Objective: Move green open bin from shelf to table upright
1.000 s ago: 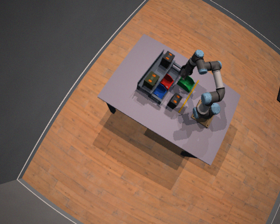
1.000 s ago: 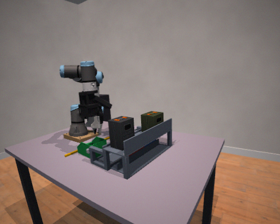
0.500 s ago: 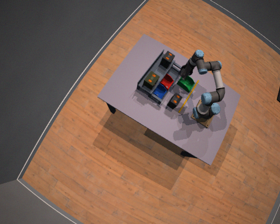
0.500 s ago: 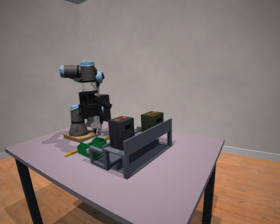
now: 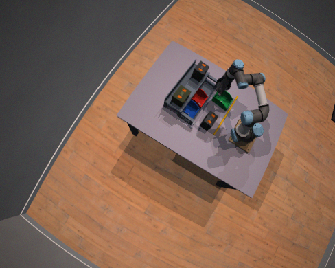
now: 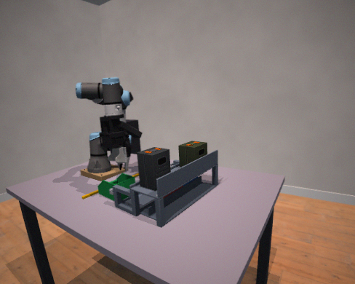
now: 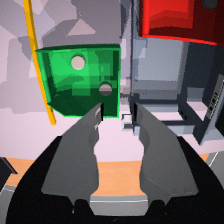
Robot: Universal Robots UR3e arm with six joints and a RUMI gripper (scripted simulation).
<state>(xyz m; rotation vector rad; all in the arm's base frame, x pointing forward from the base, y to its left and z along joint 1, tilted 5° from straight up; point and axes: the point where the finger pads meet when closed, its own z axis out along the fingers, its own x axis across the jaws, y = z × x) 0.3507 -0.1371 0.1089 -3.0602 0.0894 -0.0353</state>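
Note:
The green open bin (image 5: 223, 99) (image 6: 113, 184) (image 7: 80, 80) stands upright on the table (image 5: 167, 137) just beside the shelf's end, between the shelf and a yellow rod. Two small grey round parts (image 7: 78, 62) (image 7: 105, 89) lie inside it. My gripper (image 5: 220, 92) (image 6: 121, 165) (image 7: 118, 104) hangs a little above the bin's shelf-side wall. Its fingers stand a narrow gap apart and nothing is clamped between them; the wall's edge shows below the gap in the wrist view.
The grey shelf (image 5: 171, 99) (image 6: 185, 175) holds a red bin (image 5: 200, 97) (image 7: 170, 20), a blue bin (image 5: 191, 109), a black box (image 5: 200, 70) (image 6: 153, 165) and an olive box (image 5: 181, 94) (image 6: 192, 151). Another black box (image 5: 209, 120) and the yellow rod (image 5: 226, 115) (image 6: 90, 195) lie on the table.

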